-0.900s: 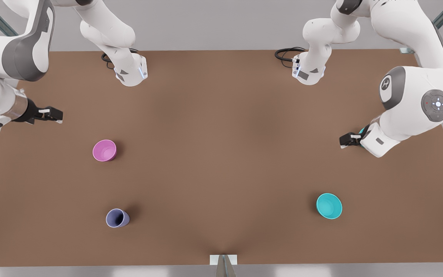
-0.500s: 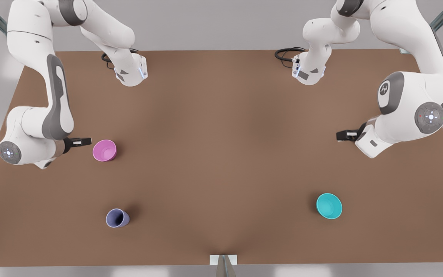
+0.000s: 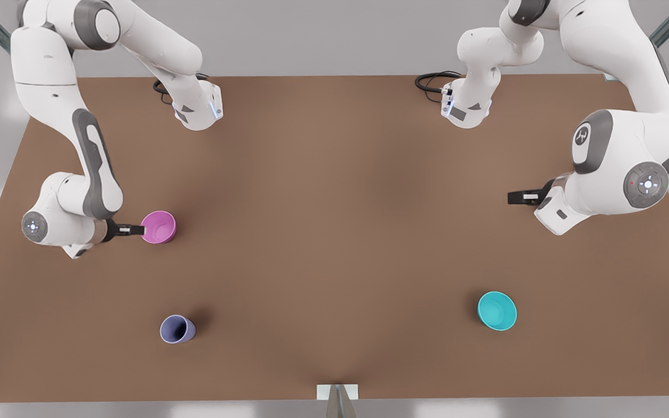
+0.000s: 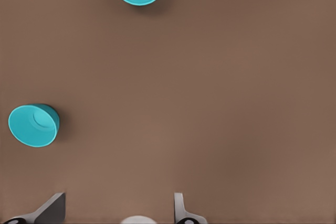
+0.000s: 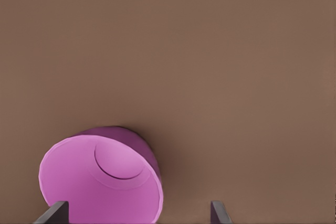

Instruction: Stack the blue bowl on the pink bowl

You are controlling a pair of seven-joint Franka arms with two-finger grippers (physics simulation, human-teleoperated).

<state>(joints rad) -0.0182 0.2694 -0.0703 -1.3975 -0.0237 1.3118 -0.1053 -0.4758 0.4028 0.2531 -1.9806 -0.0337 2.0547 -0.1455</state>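
Pink bowl (image 3: 158, 227) empty, right gripper (image 3: 139, 230) at rim.

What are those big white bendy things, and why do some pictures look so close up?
They are two robot arms bolted to a brown table. One picture looks down from a camera off the arms; the two close ones come from cameras on the wrists. On the table sit a pink bowl, a blue bowl and a purple cup. The left wrist view shows two blue bowls. The right gripper is at the pink bowl's rim, fingers open, holding nothing. The left gripper hangs open over bare table.
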